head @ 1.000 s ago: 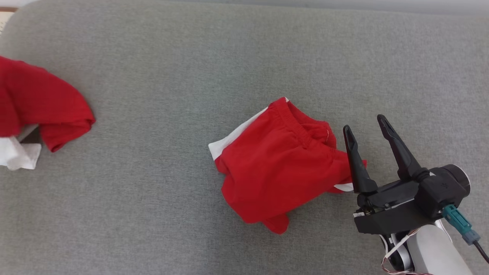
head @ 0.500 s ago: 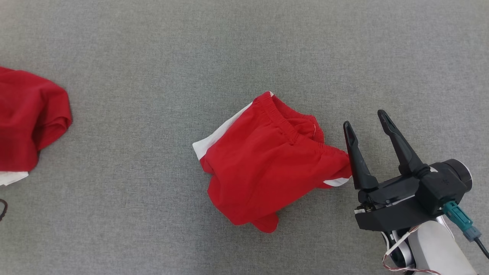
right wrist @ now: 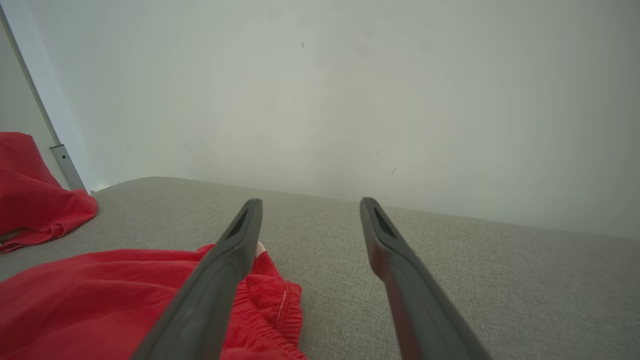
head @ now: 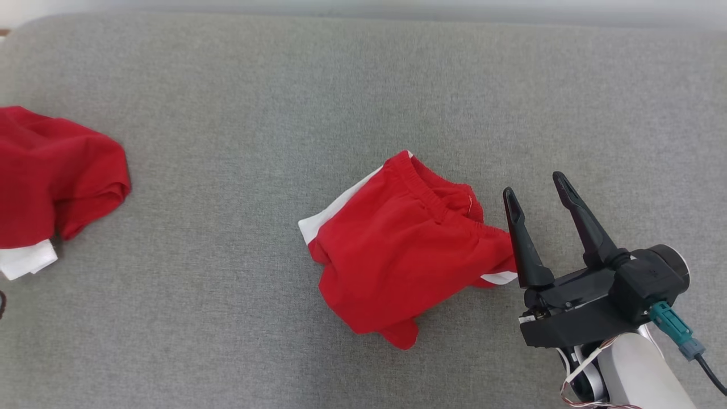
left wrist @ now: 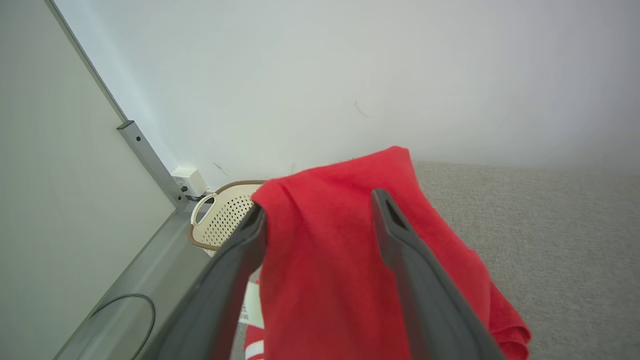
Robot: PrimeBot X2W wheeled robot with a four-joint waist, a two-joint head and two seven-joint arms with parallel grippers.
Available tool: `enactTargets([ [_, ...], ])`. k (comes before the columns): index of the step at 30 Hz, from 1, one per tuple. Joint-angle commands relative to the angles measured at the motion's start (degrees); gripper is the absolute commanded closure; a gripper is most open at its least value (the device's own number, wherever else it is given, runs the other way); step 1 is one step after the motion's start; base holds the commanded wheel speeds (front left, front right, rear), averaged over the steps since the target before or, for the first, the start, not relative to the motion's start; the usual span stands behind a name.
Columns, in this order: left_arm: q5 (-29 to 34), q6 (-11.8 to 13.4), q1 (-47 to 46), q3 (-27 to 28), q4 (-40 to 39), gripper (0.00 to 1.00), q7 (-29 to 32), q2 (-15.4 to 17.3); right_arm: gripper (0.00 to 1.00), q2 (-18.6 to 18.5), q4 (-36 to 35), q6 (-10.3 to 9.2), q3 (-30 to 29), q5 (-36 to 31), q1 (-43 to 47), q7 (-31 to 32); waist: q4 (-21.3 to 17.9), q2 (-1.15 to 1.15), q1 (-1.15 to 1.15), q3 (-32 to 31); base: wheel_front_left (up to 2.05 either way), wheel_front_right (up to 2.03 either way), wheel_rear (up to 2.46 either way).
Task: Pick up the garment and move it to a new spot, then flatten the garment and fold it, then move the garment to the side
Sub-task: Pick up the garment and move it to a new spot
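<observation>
A crumpled red garment [head: 57, 176] with a white edge lies on the grey cushion [head: 284, 113] at the far left. In the left wrist view my left gripper [left wrist: 320, 201] stands open, its fingers wide apart on either side of that red cloth [left wrist: 325, 260], not pinching it. A second red garment [head: 403, 255], shorts with an elastic waistband and white trim, lies bunched in the middle. My right gripper [head: 533, 184] is open just right of the shorts, its left finger at their edge. The right wrist view shows the gripper [right wrist: 311, 201] beside the waistband [right wrist: 270, 295].
A cream perforated basket [left wrist: 225, 220] stands on the floor beyond the cushion's left end, by a grey panel and a wall socket. A dark cable [left wrist: 125, 300] loops on the floor there. A pale wall runs behind the cushion.
The left gripper has opened and the red garment at the left has settled on the cushion. The head camera has shifted. The right gripper and the shorts keep their places.
</observation>
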Motion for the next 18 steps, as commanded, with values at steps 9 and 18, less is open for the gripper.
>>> enactTargets([
  [9, -0.3, -1.5, 0.0, -2.93, 8.1, 0.0, 7.43, -0.79, 0.0, 1.59, 1.21, 0.0, 0.77, 1.11, 1.07, -0.03, 0.0, 0.0, 0.0, -4.2, 0.0, 0.0, 0.0],
  [18, -1.28, -2.09, 0.25, -3.65, 7.1, 0.0, 5.55, 0.58, 0.0, 2.67, 1.55, 0.0, -0.21, 1.67, 2.36, -0.03, -1.4, 0.0, 0.0, -6.5, 0.0, 0.0, 0.0],
])
